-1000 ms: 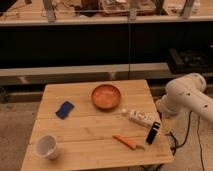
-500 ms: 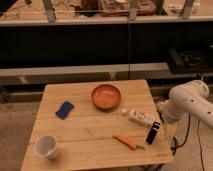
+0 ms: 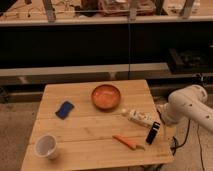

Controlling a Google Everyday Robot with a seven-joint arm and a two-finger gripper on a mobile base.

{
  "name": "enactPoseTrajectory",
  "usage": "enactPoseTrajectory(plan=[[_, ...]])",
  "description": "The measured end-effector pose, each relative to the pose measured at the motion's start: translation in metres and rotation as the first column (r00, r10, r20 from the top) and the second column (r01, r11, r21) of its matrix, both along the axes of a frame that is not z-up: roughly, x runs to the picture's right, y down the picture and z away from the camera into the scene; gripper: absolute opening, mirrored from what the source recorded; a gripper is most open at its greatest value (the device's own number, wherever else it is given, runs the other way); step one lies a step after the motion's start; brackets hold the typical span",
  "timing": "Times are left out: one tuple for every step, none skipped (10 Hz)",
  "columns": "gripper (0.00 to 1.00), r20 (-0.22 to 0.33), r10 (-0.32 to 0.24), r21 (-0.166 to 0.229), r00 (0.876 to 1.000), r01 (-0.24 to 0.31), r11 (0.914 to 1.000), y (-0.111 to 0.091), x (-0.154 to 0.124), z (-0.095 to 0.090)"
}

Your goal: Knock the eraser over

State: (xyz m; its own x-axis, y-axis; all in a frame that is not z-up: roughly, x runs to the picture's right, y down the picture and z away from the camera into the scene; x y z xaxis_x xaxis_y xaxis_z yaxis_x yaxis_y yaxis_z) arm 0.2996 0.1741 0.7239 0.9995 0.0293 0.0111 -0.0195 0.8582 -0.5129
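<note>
The eraser (image 3: 153, 133) is a thin black block with a pale stripe. It stands on end near the front right corner of the wooden table (image 3: 90, 127). The white arm (image 3: 191, 106) reaches in from the right. My gripper (image 3: 161, 118) is at its low end by the table's right edge, just right of and slightly above the eraser. It does not touch the eraser.
A white tube (image 3: 137, 117) lies just left of the eraser, and a carrot (image 3: 128, 142) lies in front of it. An orange bowl (image 3: 106, 97) sits mid-back, a blue pad (image 3: 64, 109) at the left, and a white cup (image 3: 46, 146) at the front left.
The arm has sunk lower at the table's right edge, closer to the eraser. The eraser still stands in the same spot.
</note>
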Motion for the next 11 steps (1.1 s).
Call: enactPoseTrajectory(plan=[[0.93,0.006,-0.007,0.007,1.000,0.007,0.9999,0.003,-0.001,0.003],[0.93,0.009,-0.012,0.010,1.000,0.012,0.9999,0.005,-0.002,0.005],[0.93,0.013,-0.018,0.012,1.000,0.017,0.9998,0.005,-0.004,0.007],[0.93,0.019,-0.022,0.013,1.000,0.022,0.9997,0.007,-0.007,0.008],[0.93,0.024,-0.025,0.015,0.999,0.025,0.9996,0.010,-0.010,0.012],[0.93,0.025,-0.026,0.017,0.999,0.026,0.9995,0.013,-0.008,0.016],[0.93,0.028,-0.026,0.017,0.999,0.026,0.9995,0.017,-0.005,0.019],[0.93,0.029,-0.026,0.017,0.999,0.026,0.9995,0.021,-0.002,0.022],[0.93,0.031,-0.034,0.021,0.999,0.033,0.9992,0.020,-0.002,0.023],[0.93,0.035,-0.034,0.023,0.999,0.033,0.9992,0.021,-0.003,0.025],[0.93,0.036,-0.036,0.023,0.999,0.035,0.9991,0.022,-0.006,0.027]])
